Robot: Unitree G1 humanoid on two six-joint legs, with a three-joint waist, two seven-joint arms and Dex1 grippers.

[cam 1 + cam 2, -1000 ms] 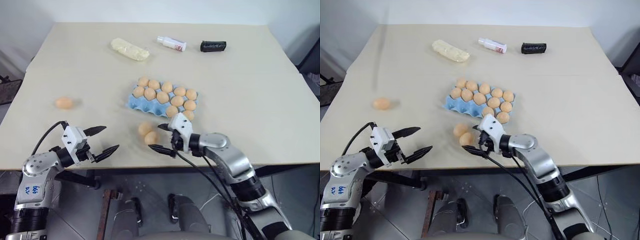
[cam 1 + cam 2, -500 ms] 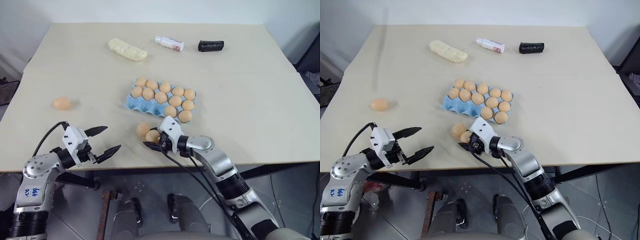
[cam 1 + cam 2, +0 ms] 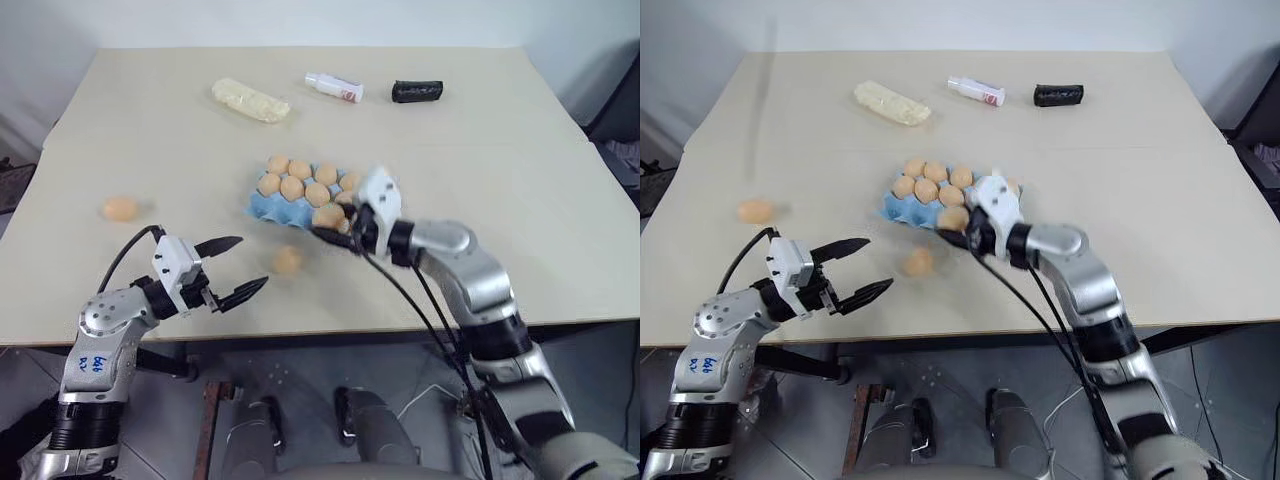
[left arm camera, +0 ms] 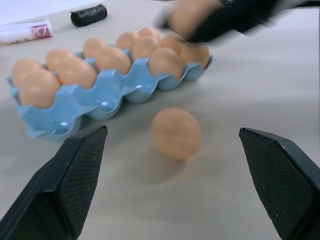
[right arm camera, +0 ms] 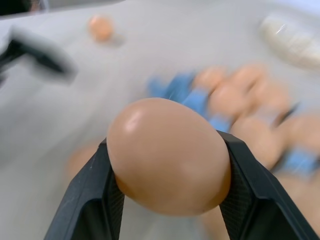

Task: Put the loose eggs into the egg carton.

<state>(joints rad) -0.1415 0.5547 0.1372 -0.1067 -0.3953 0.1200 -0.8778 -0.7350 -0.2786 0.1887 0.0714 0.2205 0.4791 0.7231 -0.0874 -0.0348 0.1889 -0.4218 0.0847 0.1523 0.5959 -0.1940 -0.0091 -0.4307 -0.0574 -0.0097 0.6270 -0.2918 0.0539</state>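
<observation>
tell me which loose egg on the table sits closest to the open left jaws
The egg just in front of the egg carton, straight ahead of the left gripper; the other loose egg lies alone far out to the left.

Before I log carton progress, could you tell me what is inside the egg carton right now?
The light blue egg carton holds tan eggs in most cups; at least two front cups look empty. The right gripper, shut on an egg, covers the near right cups.
</observation>
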